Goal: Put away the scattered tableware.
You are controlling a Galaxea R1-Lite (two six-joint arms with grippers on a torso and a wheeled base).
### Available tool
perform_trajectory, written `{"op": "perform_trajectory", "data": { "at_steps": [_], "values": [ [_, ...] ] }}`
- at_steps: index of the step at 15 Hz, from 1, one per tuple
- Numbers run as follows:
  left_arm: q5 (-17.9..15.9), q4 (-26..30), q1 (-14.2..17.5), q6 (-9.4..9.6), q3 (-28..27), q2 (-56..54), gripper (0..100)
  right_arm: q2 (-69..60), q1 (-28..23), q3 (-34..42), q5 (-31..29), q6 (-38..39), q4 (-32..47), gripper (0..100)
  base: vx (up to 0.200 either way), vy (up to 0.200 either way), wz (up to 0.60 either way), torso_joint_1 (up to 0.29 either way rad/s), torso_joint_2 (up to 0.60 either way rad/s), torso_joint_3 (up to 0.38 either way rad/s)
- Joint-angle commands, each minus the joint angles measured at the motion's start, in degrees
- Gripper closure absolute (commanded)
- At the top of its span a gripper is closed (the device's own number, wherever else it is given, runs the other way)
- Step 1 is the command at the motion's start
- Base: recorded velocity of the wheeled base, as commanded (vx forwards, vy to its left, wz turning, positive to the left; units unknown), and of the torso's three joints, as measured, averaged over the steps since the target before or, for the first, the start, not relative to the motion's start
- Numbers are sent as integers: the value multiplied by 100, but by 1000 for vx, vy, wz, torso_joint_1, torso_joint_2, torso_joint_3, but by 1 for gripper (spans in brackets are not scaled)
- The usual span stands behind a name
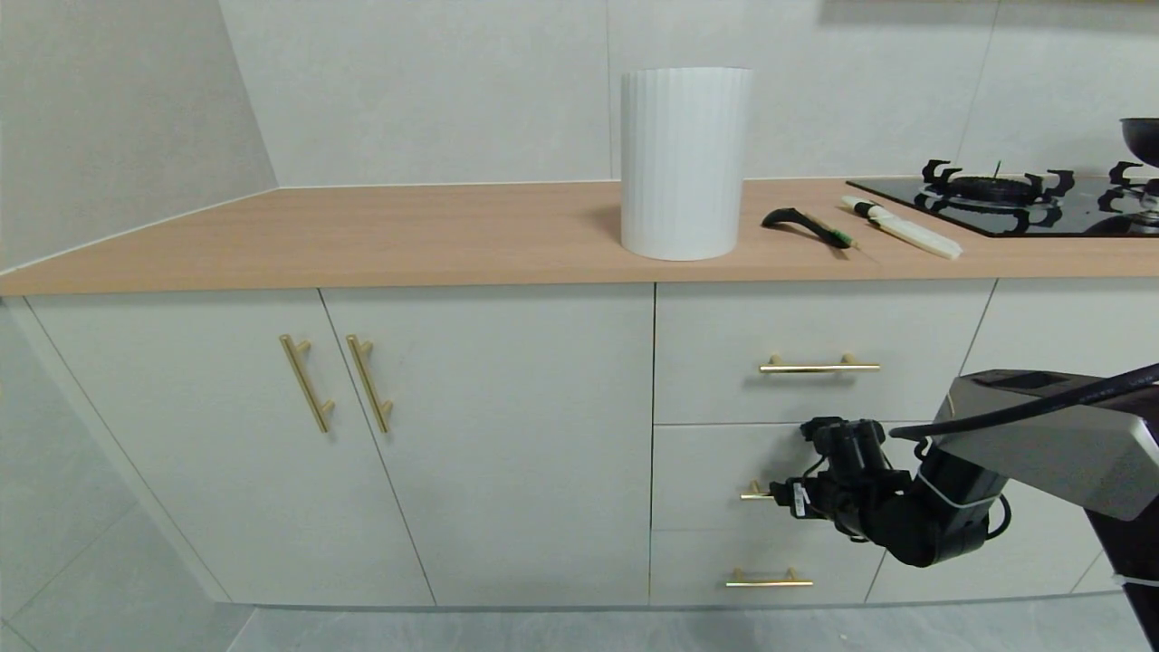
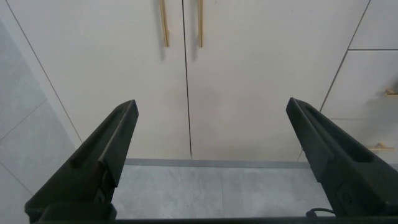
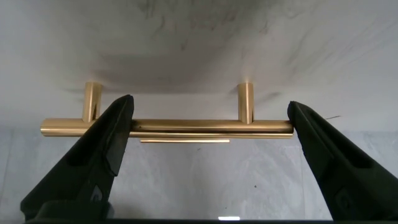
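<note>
A black-handled utensil point(image 1: 806, 225) and a white knife-like tool point(image 1: 902, 227) lie on the wooden countertop point(image 1: 407, 231), to the right of a tall white ribbed holder point(image 1: 685, 163). Down at the drawer stack, my right gripper point(image 1: 784, 495) is at the middle drawer's gold handle point(image 1: 753, 494). Up close, that gripper point(image 3: 209, 112) is open and its fingers stand to either side of the handle bar point(image 3: 168, 127) without closing on it. My left gripper point(image 2: 211, 115) is open and holds nothing, facing the cabinet doors low near the floor.
A gas hob point(image 1: 1005, 199) sits at the counter's right end. The top drawer handle point(image 1: 819, 367) and bottom drawer handle point(image 1: 768, 581) lie above and below the right gripper. Two door handles point(image 1: 335, 382) are on the left cabinet doors. Grey floor tiles point(image 2: 205, 186) run below.
</note>
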Motion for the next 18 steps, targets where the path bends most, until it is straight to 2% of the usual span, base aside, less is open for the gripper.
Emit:
{"op": "perform_trajectory", "data": {
  "at_steps": [1,7,10,12,13,14,16,18],
  "values": [
    [1,2,7,-2,0,-2,0,28,1,22,-4,-11,103,0,0,0,0,0,0,0],
    [1,2,-2,-2,0,-2,0,-16,1,49,-12,-11,243,0,0,0,0,0,0,0],
    [1,2,-2,-2,0,-2,0,-754,10,585,5,-38,437,0,0,0,0,0,0,0],
    [1,2,7,-2,0,-2,0,-1826,10,945,137,-90,1175,0,0,0,0,0,0,0],
    [1,2,7,-2,0,-2,0,-2679,19,1068,392,-90,1817,0,0,0,0,0,0,0],
    [1,2,-2,-2,0,-2,0,-3162,36,1077,506,-90,2177,0,0,0,0,0,0,0],
    [1,2,7,-2,0,-2,0,-4621,63,857,796,-90,3495,0,0,0,0,0,0,0],
    [1,2,-2,-2,0,-2,0,-5342,203,690,849,-82,4058,0,0,0,0,0,0,0]
  ]
}}
